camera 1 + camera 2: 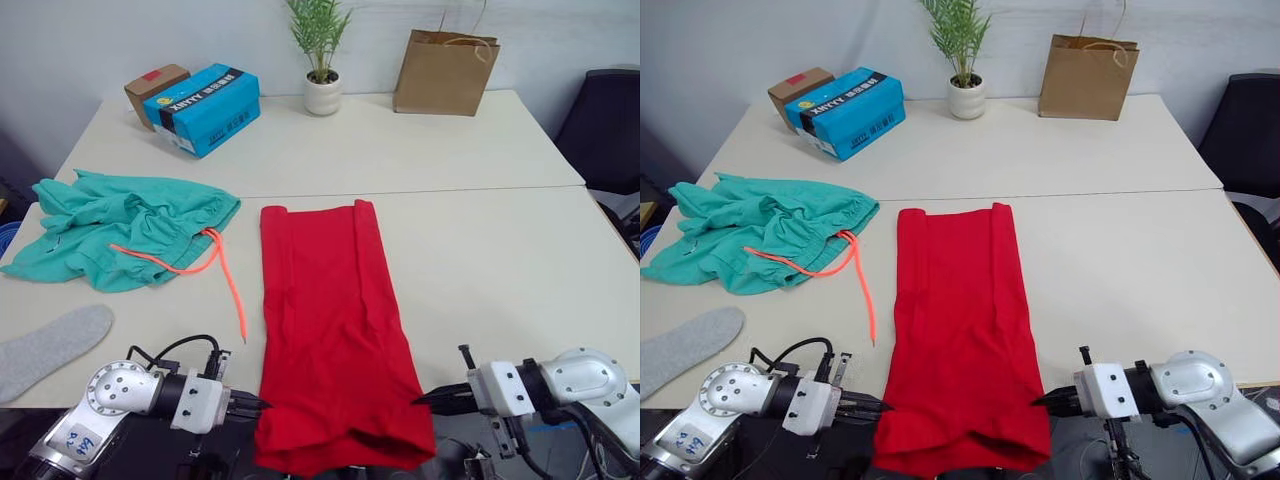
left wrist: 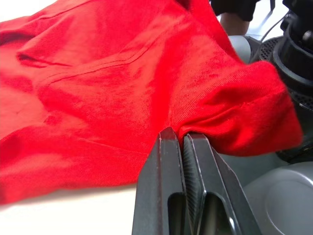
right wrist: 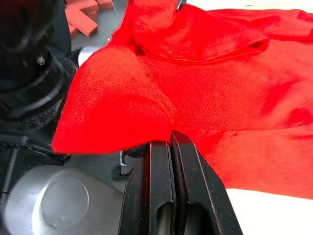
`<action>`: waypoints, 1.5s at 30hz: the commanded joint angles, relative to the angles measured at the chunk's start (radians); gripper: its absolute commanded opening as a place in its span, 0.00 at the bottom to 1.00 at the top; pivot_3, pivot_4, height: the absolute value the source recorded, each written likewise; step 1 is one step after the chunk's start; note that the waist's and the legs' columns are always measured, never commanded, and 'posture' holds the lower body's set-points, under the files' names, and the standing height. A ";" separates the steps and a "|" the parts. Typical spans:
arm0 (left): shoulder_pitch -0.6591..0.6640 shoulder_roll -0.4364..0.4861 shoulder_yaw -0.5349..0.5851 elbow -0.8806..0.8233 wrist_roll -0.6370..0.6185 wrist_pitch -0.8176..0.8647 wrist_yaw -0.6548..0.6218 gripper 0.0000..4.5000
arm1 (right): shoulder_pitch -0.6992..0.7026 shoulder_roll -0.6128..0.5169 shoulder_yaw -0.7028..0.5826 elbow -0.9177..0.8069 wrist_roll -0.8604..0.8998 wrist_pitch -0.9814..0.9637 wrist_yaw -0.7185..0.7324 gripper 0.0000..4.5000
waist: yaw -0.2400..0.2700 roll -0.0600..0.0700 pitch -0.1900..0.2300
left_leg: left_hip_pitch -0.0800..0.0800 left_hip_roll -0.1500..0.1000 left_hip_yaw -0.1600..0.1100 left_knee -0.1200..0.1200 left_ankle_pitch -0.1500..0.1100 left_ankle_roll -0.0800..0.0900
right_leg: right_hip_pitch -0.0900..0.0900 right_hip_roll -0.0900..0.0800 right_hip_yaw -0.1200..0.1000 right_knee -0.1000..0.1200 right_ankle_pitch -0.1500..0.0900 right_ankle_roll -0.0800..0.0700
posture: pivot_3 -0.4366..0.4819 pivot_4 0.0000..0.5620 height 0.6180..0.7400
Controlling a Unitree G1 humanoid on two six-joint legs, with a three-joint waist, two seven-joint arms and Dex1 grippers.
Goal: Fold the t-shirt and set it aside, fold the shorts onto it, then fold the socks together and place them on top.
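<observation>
Although most of the print on the blue box (image 1: 204,107) is too small for us to read, we can make out a line of white capital letters along its black side band. We count one t-shirt (image 1: 334,330), one pair of shorts (image 1: 118,238), one sock (image 1: 48,346), one blue box, one brown carton (image 1: 154,90) touching the box, one potted plant (image 1: 321,55) and one paper bag (image 1: 444,72).

We see the t-shirt folded into a long strip, its long axis running from the near table (image 1: 500,270) edge toward the plant, the near end hanging over the edge. The shorts lie crumpled left of the t-shirt, their orange drawstring (image 1: 222,275) trailing toward it. The sock lies nearer than the shorts, by the table's left near corner.

Our left gripper (image 2: 182,139) has its fingers pressed together on the t-shirt's near left corner, and our right gripper (image 3: 170,138) pinches the near right corner the same way.
</observation>
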State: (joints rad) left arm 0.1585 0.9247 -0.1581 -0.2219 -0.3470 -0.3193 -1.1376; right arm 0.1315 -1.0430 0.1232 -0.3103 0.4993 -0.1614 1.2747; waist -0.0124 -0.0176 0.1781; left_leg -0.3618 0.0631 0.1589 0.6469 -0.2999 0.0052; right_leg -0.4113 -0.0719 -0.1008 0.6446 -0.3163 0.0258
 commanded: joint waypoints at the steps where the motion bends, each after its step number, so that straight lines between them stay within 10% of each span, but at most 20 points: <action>1: -0.001 0.029 0.076 -0.094 -0.122 0.142 0.000 0.00 | -0.066 0.010 -0.054 -0.055 0.102 0.119 -0.005 0.00 | 0.000 0.000 0.001 | 0.000 0.000 0.000 0.000 0.000 0.000 | 0.000 0.000 0.000 0.000 0.000 0.000 | 0.48 0.27 1.00; 8: -0.084 0.014 0.194 -0.181 -0.511 0.639 0.135 0.00 | -0.279 0.098 -0.085 -0.053 0.305 0.468 -0.117 0.00 | 0.006 -0.002 0.003 | -0.003 0.000 -0.003 0.001 0.000 0.000 | -0.002 0.000 -0.001 0.001 0.000 0.000 | 0.48 0.27 1.00; 17: -0.484 -0.105 0.277 0.087 -0.689 1.042 0.366 0.00 | -0.697 0.362 -0.105 0.301 0.295 0.683 -0.317 0.00 | 0.008 -0.005 0.007 | -0.008 -0.001 -0.006 0.005 0.003 -0.002 | -0.003 0.000 -0.004 0.004 0.002 -0.001 | 0.48 0.27 1.00; 29: -0.839 -0.355 0.294 0.513 -0.459 1.121 0.694 0.00 | -1.063 0.632 -0.127 0.919 0.032 0.614 -0.550 0.00 | -0.006 -0.006 0.007 | -0.013 -0.001 -0.005 0.007 0.007 -0.008 | -0.007 0.000 -0.004 0.005 0.002 0.000 | 0.48 0.27 1.00; 40: -0.867 -0.456 0.361 0.618 -0.333 1.067 0.728 0.00 | -1.137 0.722 -0.181 1.149 -0.090 0.551 -0.585 0.00 | -0.022 -0.006 0.007 | -0.016 -0.001 0.000 0.008 0.012 -0.011 | -0.016 0.000 0.000 0.015 0.002 0.000 | 0.48 0.27 1.00; 45: -0.855 -0.485 0.431 0.592 -0.292 1.000 0.823 0.24 | -1.137 0.738 -0.207 1.142 -0.126 0.454 -0.605 0.29 | -0.025 -0.006 0.007 | -0.015 -0.001 0.000 0.007 0.014 -0.013 | -0.017 0.000 0.000 0.017 0.002 -0.001 | 0.48 0.27 1.00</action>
State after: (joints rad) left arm -0.6906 0.4397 0.2341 0.4083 -0.6436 0.7050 -0.3337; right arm -0.9753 -0.3150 -0.0531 0.8472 0.3802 0.3407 0.6803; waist -0.0373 -0.0236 0.1855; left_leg -0.3771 0.0625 0.1587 0.6539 -0.2860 -0.0079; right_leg -0.4284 -0.0718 -0.1005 0.6612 -0.3141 0.0247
